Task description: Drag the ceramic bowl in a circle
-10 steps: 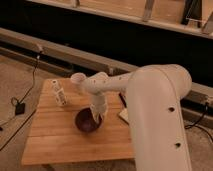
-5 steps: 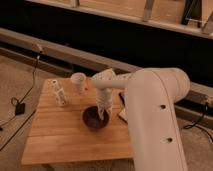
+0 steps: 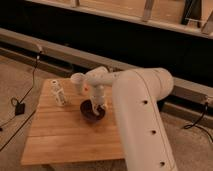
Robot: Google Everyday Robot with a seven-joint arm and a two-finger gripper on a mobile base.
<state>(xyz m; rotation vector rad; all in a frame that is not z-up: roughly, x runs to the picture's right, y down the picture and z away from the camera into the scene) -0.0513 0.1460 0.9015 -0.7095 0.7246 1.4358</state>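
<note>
Right of centre on the surface, your ceramic bowl sits at four o'clock from the white bottle; your end effector, closed, dips into its three o'clock side.

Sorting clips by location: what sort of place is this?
Probably a lab or test area: a small wooden table on a speckled floor, loose cables beside it, and the gripper down in the ceramic bowl.
</note>
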